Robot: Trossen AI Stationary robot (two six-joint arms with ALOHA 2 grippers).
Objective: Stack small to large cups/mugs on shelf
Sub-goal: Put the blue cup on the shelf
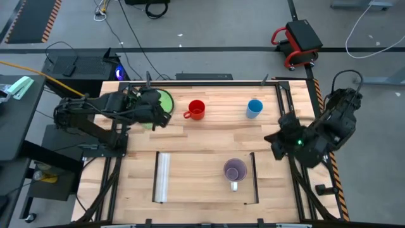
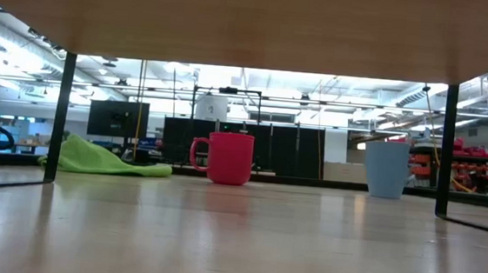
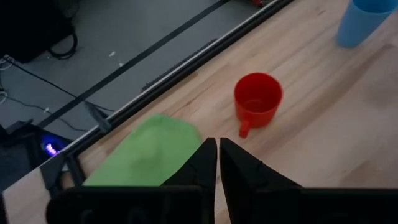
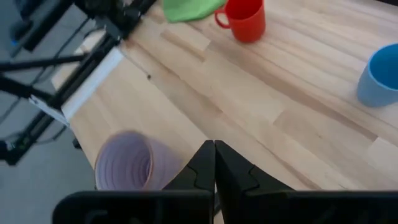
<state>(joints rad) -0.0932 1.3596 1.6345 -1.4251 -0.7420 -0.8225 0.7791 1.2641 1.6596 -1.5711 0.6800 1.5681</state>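
Note:
A red mug (image 1: pixel 197 109) with its handle toward the left stands upright on the tabletop at the far middle; it also shows in the low view (image 2: pixel 230 158). A light-blue cup (image 1: pixel 254 107) stands to its right. A translucent purple mug (image 1: pixel 235 171) stands on the shelf panel (image 1: pixel 202 180) near its right end. My left gripper (image 1: pixel 166 120) is shut and empty above the green cloth (image 1: pixel 161 101), left of the red mug (image 3: pixel 257 99). My right gripper (image 1: pixel 273 140) is shut and empty at the table's right side, right of the purple mug (image 4: pixel 127 163).
The shelf has a clear strip (image 1: pixel 162 177) at its left end and a dark bar (image 1: pixel 254 178) at its right. The green cloth lies at the far left of the table. The black table frame (image 1: pixel 285 101) runs along the edges.

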